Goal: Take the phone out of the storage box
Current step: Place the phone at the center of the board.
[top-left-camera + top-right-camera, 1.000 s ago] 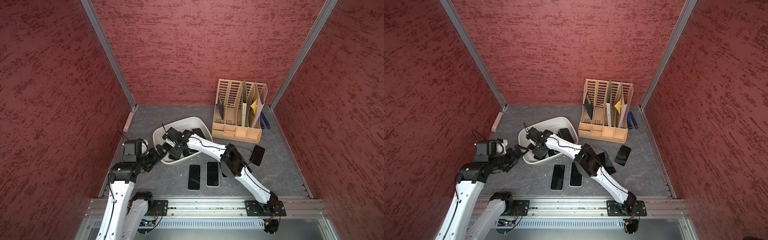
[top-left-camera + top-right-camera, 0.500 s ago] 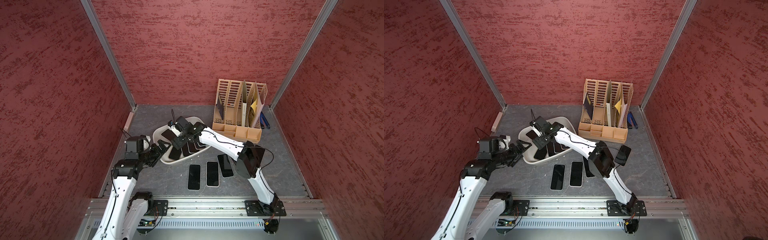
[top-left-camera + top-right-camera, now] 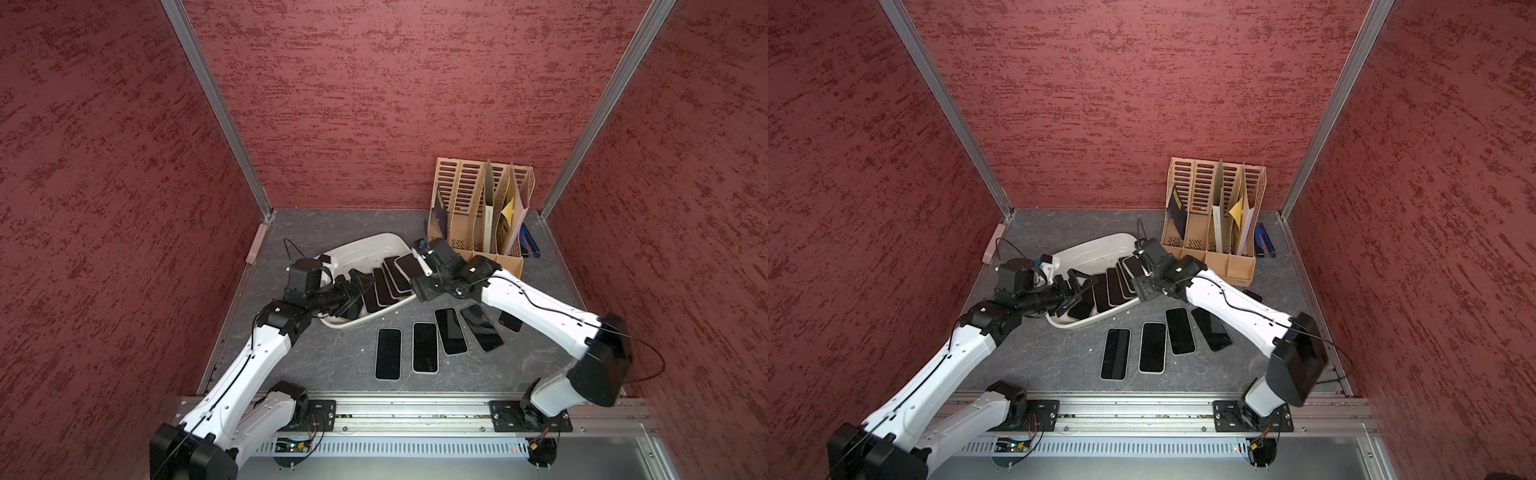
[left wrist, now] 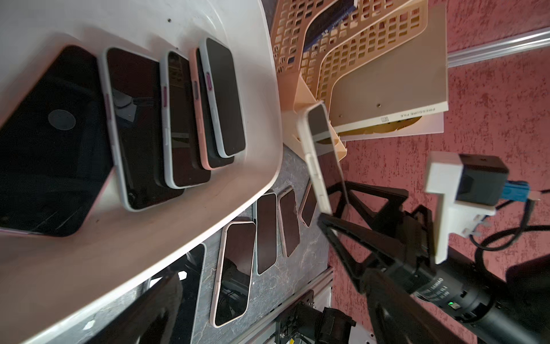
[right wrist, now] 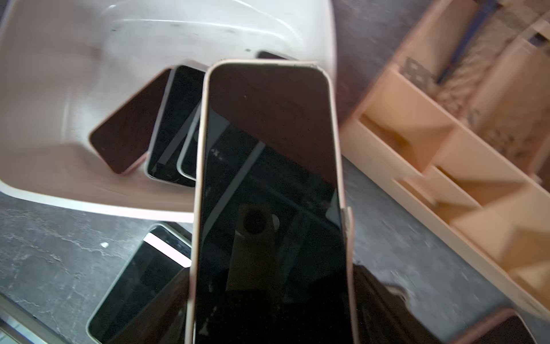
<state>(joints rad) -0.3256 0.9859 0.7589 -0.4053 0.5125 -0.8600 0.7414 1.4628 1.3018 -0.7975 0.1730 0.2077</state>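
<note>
Swinging out since a second ago, the right gripper (image 4: 337, 204) now clamps a glossy, pale-edged phone (image 5: 268, 193) by its long sides, centre frame, beside the right rim of the storage box (image 3: 365, 245). Lift-out looks nearly done; next it needs a flat set-down beside the row of phones (image 3: 426, 347) on the marbled grey mat (image 3: 332, 361). Over the smooth white box's lower left the left gripper (image 3: 1077, 289) gapes empty.

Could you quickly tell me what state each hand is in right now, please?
Left hand: open, holding nothing.
Right hand: closed on a cream-framed black-screened phone.
</note>
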